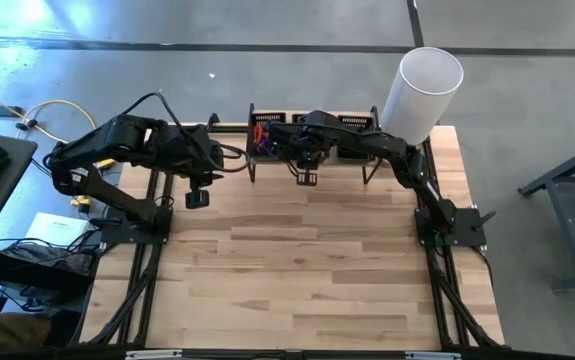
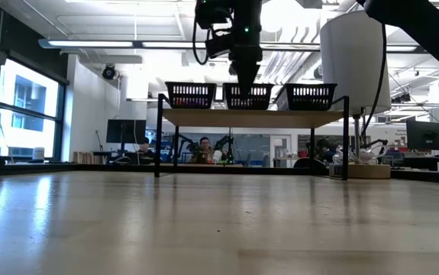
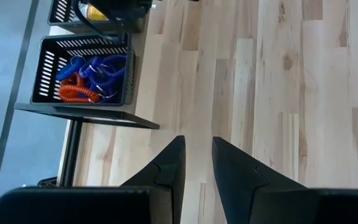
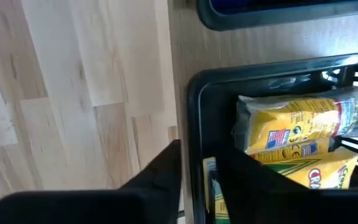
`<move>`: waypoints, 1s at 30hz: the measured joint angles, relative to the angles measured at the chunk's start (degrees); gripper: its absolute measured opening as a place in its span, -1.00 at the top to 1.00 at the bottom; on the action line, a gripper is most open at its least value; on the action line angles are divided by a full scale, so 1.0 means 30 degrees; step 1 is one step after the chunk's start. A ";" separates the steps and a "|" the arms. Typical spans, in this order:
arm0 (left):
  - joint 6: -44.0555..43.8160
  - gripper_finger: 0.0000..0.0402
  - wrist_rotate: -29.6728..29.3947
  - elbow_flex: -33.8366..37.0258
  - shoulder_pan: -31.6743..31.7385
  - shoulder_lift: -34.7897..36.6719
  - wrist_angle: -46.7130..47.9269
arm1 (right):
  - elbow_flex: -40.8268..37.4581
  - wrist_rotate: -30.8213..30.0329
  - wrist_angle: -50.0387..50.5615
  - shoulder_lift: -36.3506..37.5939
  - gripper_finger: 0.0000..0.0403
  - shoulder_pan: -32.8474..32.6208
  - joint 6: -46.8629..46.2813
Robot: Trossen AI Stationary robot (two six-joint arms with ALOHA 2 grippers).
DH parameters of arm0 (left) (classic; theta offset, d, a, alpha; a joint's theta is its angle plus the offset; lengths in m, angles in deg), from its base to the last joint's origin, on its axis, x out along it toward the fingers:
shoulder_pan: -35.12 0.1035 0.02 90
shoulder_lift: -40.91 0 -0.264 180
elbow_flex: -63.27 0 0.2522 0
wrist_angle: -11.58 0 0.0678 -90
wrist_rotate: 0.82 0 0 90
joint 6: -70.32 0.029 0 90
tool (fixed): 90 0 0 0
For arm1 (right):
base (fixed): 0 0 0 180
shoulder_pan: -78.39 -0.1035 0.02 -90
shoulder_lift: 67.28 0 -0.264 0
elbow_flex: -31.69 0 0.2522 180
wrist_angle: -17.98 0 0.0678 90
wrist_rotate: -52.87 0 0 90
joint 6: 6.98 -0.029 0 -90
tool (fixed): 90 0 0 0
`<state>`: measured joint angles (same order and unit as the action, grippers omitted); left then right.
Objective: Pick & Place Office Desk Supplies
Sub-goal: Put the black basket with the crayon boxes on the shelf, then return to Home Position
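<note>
Yellow crinkly plastic packets (image 4: 297, 134) with printed labels sit in the middle tray (image 4: 194, 112), a black basket on the shelf at the far edge of the table. The right gripper (image 4: 194, 171) hangs right over that tray's rim, one finger outside over the wood and the other inside, just beside the packets. There's a narrow gap between its fingers and nothing in them.

Next tray to the left (image 3: 126, 74) is black mesh too, with slotted walls, and it's got the coiled loops: blue ones (image 3: 101, 65) piled on top of an orange-red one (image 3: 76, 93), all springy spiral cord shapes. In the high view you can just make out that colour in the left tray (image 1: 263, 135).

The left gripper (image 3: 197, 165) hovers over bare table nearer than that tray and a bit to its left, well clear of the loops. Its dark tapered fingers are slightly apart and empty.

The shelf (image 2: 250, 118) is a light wood plank on thin black legs, carrying three trays in a row. The table (image 1: 307, 270) is pale butcher-block planks with visible grain. A tall white cylinder (image 1: 422, 90) stands at the far right corner.
</note>
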<state>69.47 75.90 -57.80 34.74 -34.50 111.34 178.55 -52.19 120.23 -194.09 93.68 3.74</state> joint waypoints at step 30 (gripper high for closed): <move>-0.1765 0.65 -0.0160 0.0000 0.0000 -0.0041 0.1446 | 0.0007 -0.1324 0.0495 0.5968 0.23 -0.5695 -0.3103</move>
<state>64.17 75.42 -57.80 34.74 -34.63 115.67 178.57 -56.16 121.72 -176.19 76.59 -5.57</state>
